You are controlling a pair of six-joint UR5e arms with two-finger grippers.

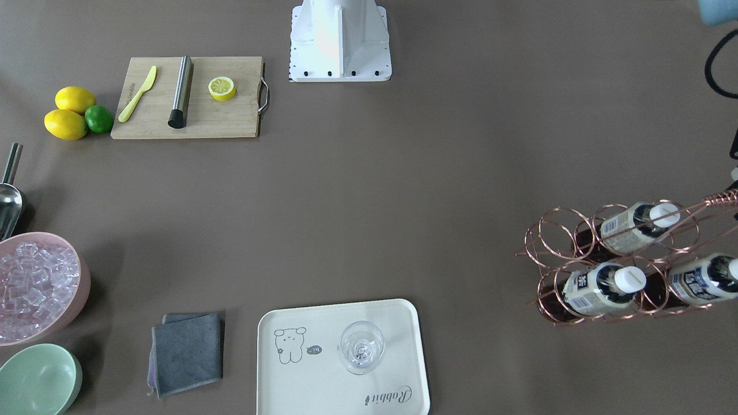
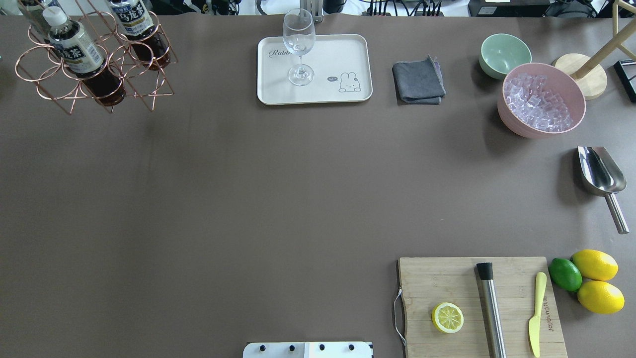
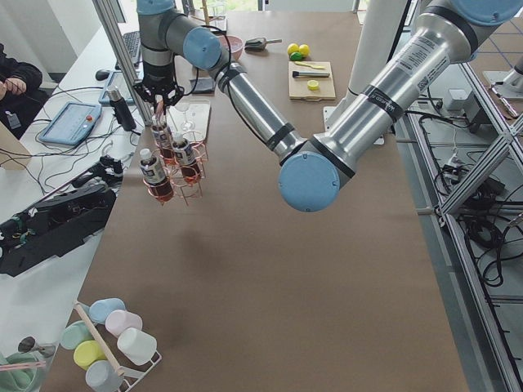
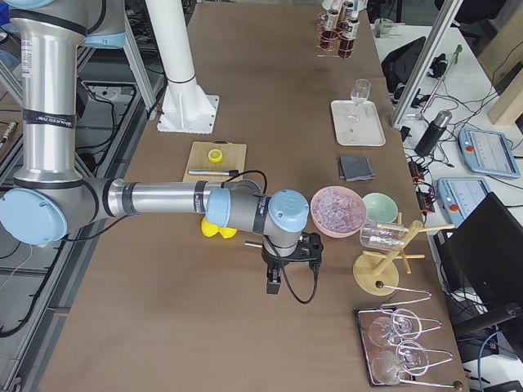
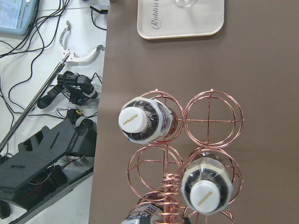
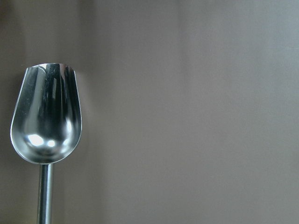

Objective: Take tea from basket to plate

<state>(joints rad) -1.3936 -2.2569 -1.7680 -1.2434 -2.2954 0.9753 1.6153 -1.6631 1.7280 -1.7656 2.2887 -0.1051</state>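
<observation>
Dark brown tea (image 5: 140, 120) in clear bottle, white cap, white-and-blue label; upright in copper wire basket (image 5: 213, 112), just below left gripper (image 3: 158, 102) at the coiled handle (image 5: 170, 186). The gripper clasps the handle.

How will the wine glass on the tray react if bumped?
The wine glass stands tall on a thin stem and small foot, so it likely tips easily. Thin clear glass probably breaks. The tray looks smooth, so it may slide.

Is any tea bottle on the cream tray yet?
No, only a wine glass stands on the tray; all three bottles sit in the wire basket.
</observation>
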